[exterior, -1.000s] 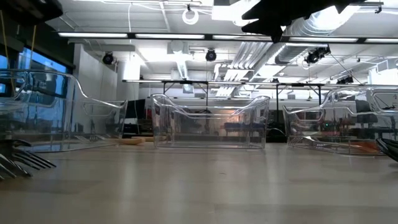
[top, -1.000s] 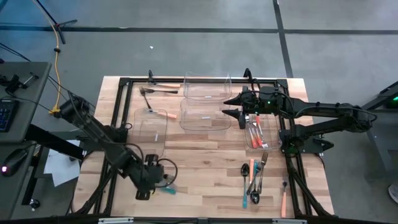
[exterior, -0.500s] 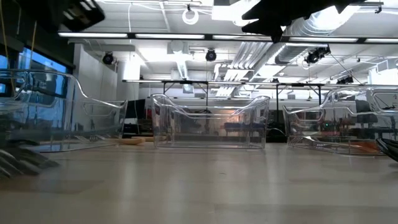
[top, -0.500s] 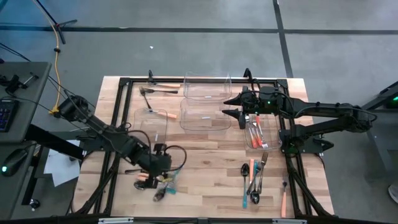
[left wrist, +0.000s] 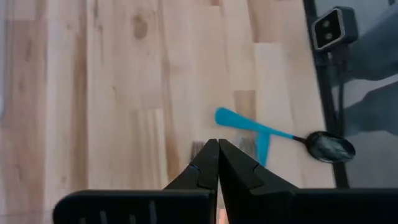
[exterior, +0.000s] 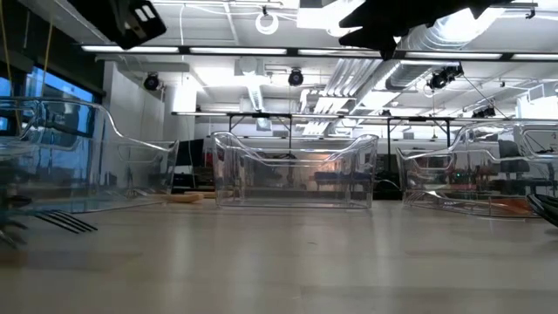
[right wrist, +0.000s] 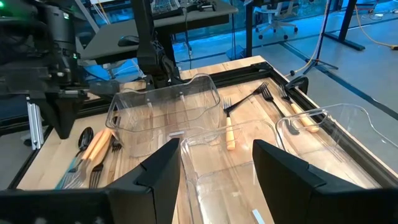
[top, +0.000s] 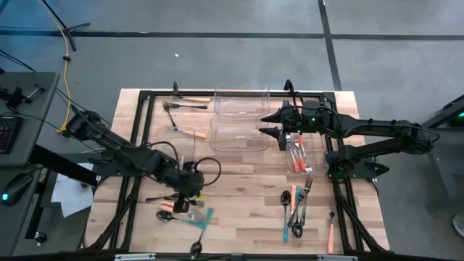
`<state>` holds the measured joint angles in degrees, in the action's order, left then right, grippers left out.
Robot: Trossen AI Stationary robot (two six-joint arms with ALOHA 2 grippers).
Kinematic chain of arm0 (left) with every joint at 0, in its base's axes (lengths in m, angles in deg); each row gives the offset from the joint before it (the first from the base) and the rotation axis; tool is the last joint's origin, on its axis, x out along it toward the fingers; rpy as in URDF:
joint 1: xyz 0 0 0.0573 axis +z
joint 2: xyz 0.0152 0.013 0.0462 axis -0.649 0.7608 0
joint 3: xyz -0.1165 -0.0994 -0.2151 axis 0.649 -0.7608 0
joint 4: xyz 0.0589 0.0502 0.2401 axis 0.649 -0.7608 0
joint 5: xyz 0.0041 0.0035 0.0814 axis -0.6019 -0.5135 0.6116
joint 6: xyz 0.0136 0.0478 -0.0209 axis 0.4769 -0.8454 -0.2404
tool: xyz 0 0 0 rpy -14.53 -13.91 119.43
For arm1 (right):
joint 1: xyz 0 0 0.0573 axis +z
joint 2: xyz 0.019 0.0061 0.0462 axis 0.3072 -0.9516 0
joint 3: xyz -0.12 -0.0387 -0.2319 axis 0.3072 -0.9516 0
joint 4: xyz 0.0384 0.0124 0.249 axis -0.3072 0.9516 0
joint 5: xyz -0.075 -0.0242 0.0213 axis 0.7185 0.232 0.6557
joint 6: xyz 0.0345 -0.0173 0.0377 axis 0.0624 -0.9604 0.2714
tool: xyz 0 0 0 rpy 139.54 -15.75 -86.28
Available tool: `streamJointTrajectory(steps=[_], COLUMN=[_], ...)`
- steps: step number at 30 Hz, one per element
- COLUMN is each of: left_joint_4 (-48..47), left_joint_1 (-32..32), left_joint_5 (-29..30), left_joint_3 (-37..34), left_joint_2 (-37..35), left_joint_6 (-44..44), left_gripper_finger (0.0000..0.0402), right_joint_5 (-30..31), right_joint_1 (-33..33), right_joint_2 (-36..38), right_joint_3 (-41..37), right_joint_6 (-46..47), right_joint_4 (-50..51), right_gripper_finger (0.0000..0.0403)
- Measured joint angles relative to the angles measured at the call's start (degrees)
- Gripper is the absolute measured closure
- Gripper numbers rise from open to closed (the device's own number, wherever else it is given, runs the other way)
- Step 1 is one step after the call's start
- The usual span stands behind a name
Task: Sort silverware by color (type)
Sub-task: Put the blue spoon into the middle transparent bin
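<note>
Near the table's (top: 239,174) front edge, my left claw (top: 190,190) has lifted, pinched empty, scattering the teal spoon (left wrist: 273,132) unsorted.

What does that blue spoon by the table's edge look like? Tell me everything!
The blue spoon has a flat bright teal-blue handle that widens at its end, and a dark shiny bowl. It looks like plastic with a metal-like bowl. It lies flat on the wooden table, its bowl at the black frame rail on the near edge. A second blue piece lies across its handle. The left pincer, shut, is well above the table, not touching.
</note>
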<state>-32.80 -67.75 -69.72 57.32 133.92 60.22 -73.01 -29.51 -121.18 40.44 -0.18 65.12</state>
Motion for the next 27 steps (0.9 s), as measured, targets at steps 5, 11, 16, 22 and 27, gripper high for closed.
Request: streamJointTrajectory(steps=[5,11,16,22,27], left_joint_4=[-0.16,3.41,9.78,21.3,20.13], left_joint_1=[-3.06,-7.81,-12.36,-14.14,-14.23], left_joint_5=[0.07,-0.45,1.11,1.78,0.76], left_joint_3=[0.0,0.0,0.0,2.18,11.07], left_joint_2=[0.07,0.14,2.58,9.01,18.66], left_joint_6=[2.91,15.03,30.72,45.49,52.93], left_gripper_finger=[0.0402,0.0401,0.0381,0.0307,0.0252], right_joint_5=[0.0,0.0,-0.01,-0.02,-0.02], right_joint_1=[0.0,0.0,-0.02,-0.02,0.0], right_joint_2=[-0.01,-0.02,-0.02,-0.02,-0.02], right_joint_3=[0.0,0.0,0.0,0.0,0.0], right_joint_6=[-0.01,0.37,1.04,-0.97,-3.95], right_joint_4=[0.47,1.62,3.33,5.15,9.26], right_gripper_finger=[0.0217,0.0217,0.0217,0.0217,0.0217])
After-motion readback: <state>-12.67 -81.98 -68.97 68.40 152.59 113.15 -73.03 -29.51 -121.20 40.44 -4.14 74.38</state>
